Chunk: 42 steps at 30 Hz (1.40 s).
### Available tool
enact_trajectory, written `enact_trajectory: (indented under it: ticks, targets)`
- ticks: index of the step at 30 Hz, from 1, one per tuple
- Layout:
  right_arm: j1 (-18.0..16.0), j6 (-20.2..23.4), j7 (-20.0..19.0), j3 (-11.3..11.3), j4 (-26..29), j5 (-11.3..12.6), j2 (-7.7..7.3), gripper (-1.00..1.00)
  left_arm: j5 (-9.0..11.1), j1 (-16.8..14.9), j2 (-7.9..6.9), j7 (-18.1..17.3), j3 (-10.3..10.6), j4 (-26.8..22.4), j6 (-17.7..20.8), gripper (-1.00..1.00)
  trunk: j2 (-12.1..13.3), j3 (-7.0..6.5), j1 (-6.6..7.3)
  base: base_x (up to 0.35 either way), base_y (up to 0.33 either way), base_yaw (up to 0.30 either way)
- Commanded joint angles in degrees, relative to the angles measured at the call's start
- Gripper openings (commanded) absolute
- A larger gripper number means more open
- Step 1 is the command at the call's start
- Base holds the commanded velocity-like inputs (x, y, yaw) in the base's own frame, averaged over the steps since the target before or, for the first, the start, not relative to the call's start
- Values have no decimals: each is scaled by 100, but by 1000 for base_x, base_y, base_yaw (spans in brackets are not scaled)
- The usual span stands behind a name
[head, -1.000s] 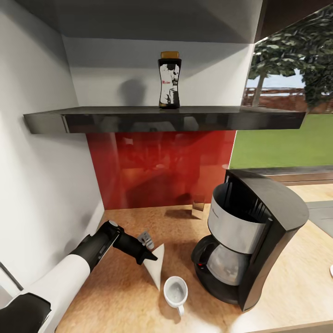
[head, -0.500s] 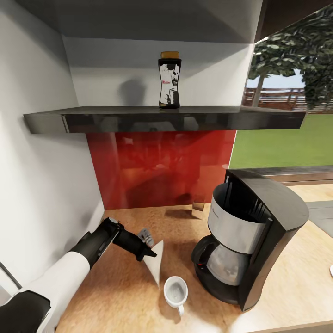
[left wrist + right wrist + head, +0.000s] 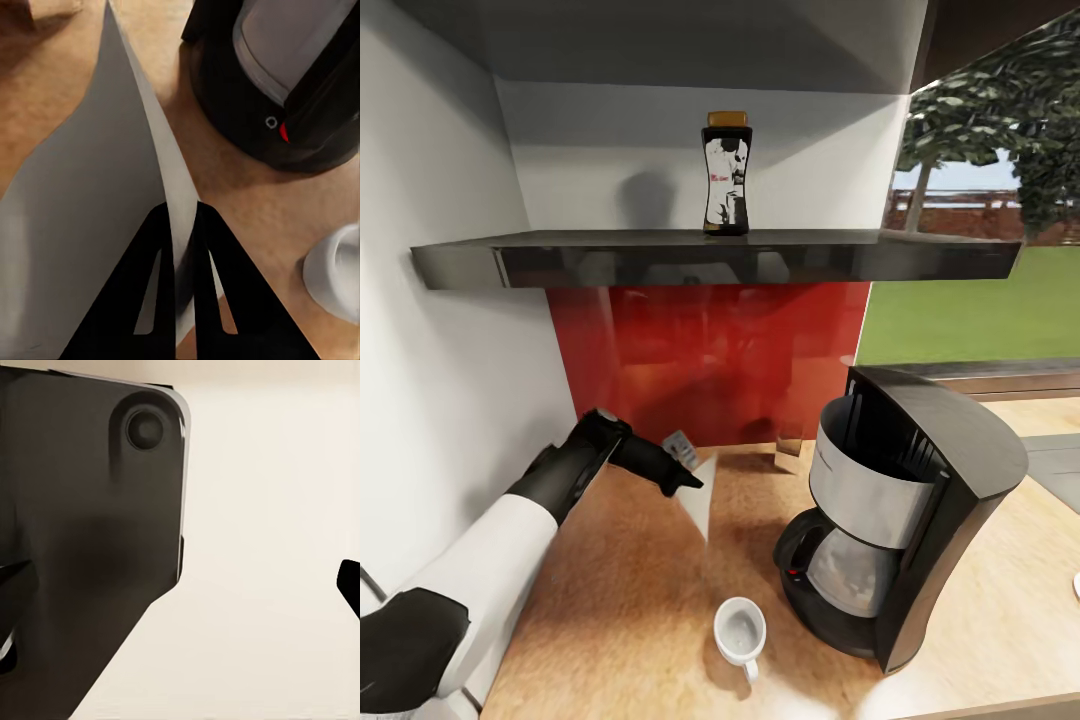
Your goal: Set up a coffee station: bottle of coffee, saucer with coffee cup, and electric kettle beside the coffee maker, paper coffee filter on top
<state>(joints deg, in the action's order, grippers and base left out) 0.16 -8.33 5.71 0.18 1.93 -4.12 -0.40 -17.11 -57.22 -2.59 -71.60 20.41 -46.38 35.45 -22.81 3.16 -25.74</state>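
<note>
Bench: cork-toned top carrying the coffee maker, the cup and the left arm's work.
Coffee maker: stands upright on the bench; its open filter basket sits at the upper front, facing the left arm.
Bottle of coffee: upright on the kitchen shelf, above and behind the coffee maker — not yet brought down.
Coffee cup: on the bench just beside the coffee maker's base, no saucer under it.
Paper coffee filter: clear of the bench, hanging point-down from the claw; long axis near vertical; the basket lies across and somewhat higher from it.
Left claw: clenched on the filter's upper edge — in the left wrist view the two fingers pinch the paper fold between them.
Nearer arm: the left, by judgement.
Right claw: state cannot be told from the right wrist view.
</note>
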Motion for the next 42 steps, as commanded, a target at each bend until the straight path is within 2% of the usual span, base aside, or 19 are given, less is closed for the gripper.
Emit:
enact_trajectory:
  ticks: [1,3,6,10,14,20,28,30,35,39,42]
  targets:
    - [1,-2,22,-1,9,-44,2,100,-57,-27,-3,-30,9,-157,151,-100,-11,12,-4,0,0,0]
    - [1,-2,20,-1,9,-40,8,100,-116,-48,-1,-29,17,-381,340,-100,-11,12,-4,0,0,0]
    - [1,-8,13,-7,18,-37,16,100,-329,-63,21,-33,28,-723,520,-100,-11,12,-4,0,0,0]
    - [1,-4,10,-12,25,-35,28,100,-778,-69,82,-63,27,-1037,605,-100,-11,12,-4,0,0,0]
    - [1,-3,16,-27,21,-22,31,100,-1081,-71,189,-78,27,-1177,623,-100,-11,12,-4,-8,-28,0]
    - [1,-2,18,-35,12,-11,35,100,-1173,-137,242,-82,31,-1210,621,-100,-11,12,-4,-56,-80,0]
    - [1,-2,18,-38,25,-8,50,100,-1140,-720,247,-150,28,-1162,675,-100,-11,12,-4,-11,-18,0]
    - [1,-2,18,-37,26,-9,54,100,-1144,-879,249,-280,26,-1141,837,-100,-11,12,-4,-1,-2,0]
    - [1,-2,12,-36,27,-11,51,100,-1168,-1339,255,-770,31,-1131,1648,-100,-11,12,-4,0,0,0]
    - [1,-2,10,-36,27,-17,50,100,-1190,-1440,325,-866,39,-1139,1854,-100,-11,12,-4,0,0,0]
    - [1,-2,6,-36,27,-18,49,100,-1285,-1465,412,-888,42,-1145,1916,-100,-11,12,-4,0,0,0]
